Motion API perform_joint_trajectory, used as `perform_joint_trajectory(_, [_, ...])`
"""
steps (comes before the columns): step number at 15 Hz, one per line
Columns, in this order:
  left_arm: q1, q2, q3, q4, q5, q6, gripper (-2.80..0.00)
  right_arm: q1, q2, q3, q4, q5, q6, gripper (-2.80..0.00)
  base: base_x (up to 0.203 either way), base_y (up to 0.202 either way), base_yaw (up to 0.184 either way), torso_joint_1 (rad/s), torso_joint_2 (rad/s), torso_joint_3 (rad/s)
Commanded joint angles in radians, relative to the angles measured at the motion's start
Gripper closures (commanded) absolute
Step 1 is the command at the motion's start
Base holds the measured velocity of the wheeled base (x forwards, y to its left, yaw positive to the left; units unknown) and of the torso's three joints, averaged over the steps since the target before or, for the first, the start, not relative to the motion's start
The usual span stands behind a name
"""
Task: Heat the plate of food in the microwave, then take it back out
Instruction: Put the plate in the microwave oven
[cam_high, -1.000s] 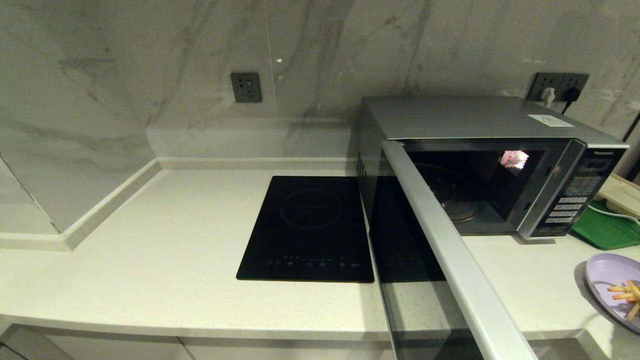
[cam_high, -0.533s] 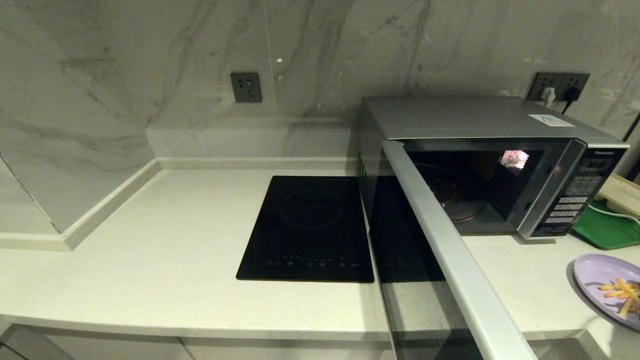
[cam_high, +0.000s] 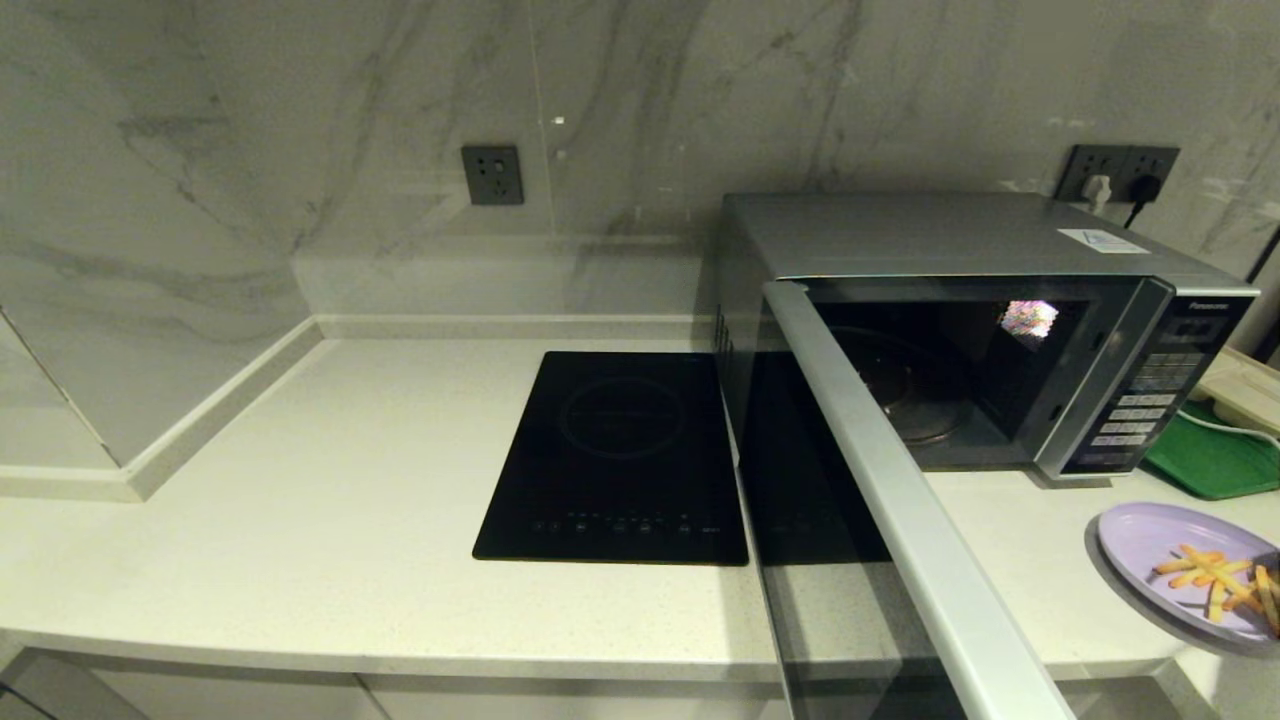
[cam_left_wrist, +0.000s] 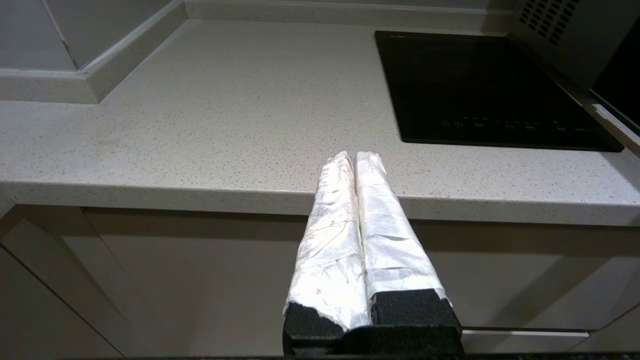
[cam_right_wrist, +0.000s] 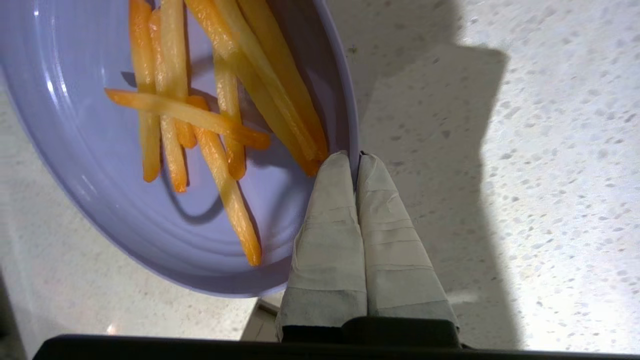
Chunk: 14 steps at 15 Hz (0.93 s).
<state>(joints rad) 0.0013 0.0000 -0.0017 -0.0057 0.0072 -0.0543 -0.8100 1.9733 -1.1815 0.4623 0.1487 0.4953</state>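
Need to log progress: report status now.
Right gripper shut on rim of plate of fries, carried above the counter. Left gripper shut, parked by the counter edge. Microwave door open, cavity clear.

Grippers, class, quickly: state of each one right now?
Left gripper: shut, holding nothing, parked before the counter edge.
Right gripper: shut on the rim of the plate of food.

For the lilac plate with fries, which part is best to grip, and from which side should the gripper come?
Grip the thin raised rim of the plate of food, coming from above, so one finger goes inside the rim and one outside. The fries fill the middle, so only the rim is free. The right gripper is shut on the rim this way.
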Motion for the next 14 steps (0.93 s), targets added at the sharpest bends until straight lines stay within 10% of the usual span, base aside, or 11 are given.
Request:
perform_joint_trajectory(1, [0.000,0.000,0.000,0.000,0.000,-0.001,0.00,0.002,-0.013,0.002,0.002,0.021,-0.003,0.00,0.000,0.000,0.000,0.000,0.00,0.000])
perform_joint_trajectory(14, [0.000,0.000,-0.001,0.000,0.000,-0.001,0.00,0.029,-0.125,0.116,0.002,0.273,-0.139,0.00,0.000,0.000,0.000,0.000,0.00,0.000])
